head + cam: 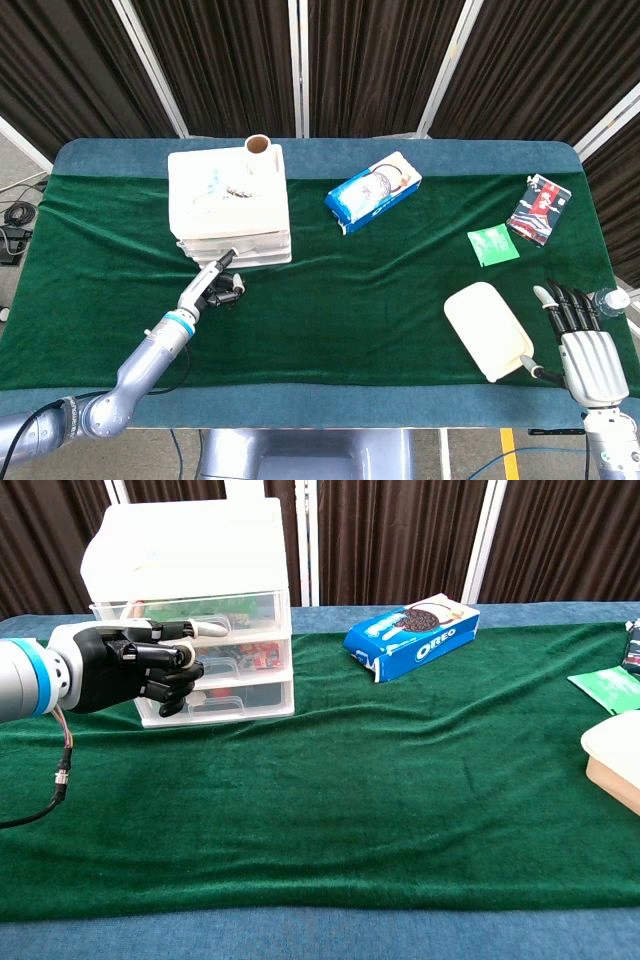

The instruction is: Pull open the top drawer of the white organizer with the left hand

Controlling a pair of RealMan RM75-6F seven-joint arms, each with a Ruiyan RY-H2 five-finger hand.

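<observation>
Up front, the left hand [130, 670] has its fingers curled, one extended finger hooked at the top drawer [195, 612] handle of the white organizer [185, 570] at the table's far-left, presumably ready to draw it outward.

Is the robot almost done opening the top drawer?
Not yet. Done: the left hand has reached the front of the white organizer, one finger pointing at the top drawer and the others curled. In hand: nothing clearly gripped; I cannot tell if it has hooked the handle. Left: the top drawer looks level with the ones below, so the pull remains. The right hand rests open, far away.
</observation>
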